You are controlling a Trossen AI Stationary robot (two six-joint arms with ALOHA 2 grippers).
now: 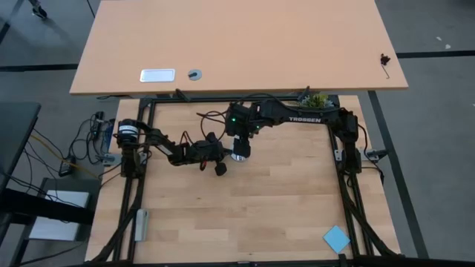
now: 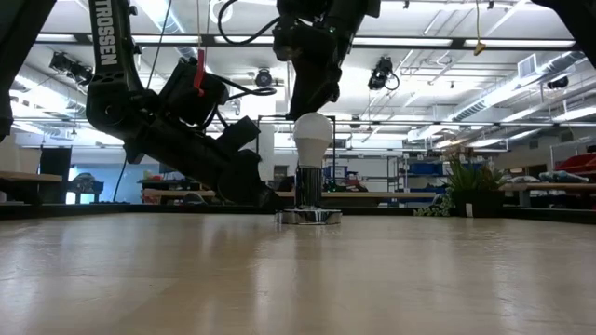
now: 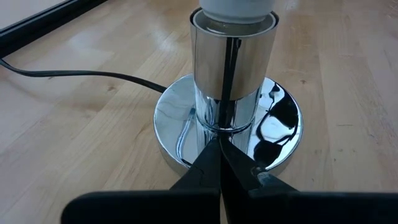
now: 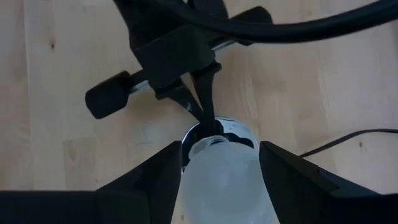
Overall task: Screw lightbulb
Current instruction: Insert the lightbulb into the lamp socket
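Overhead only, lightbulb (image 4: 225, 175) between fingers (image 4: 155, 180)

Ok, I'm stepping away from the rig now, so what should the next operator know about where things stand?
Left claw: shut, tips pressed against the stem of the silver lamp base, low on the table.
Right claw: open, straddling the lightbulb from above, not visibly clamped on it.
Lightbulb stands upright in the socket, base near the table's middle, black cord trailing away.
Done: bulb seated in the socket.
Left: whether it is fully tightened cannot be told; probably grip, twist, then release.
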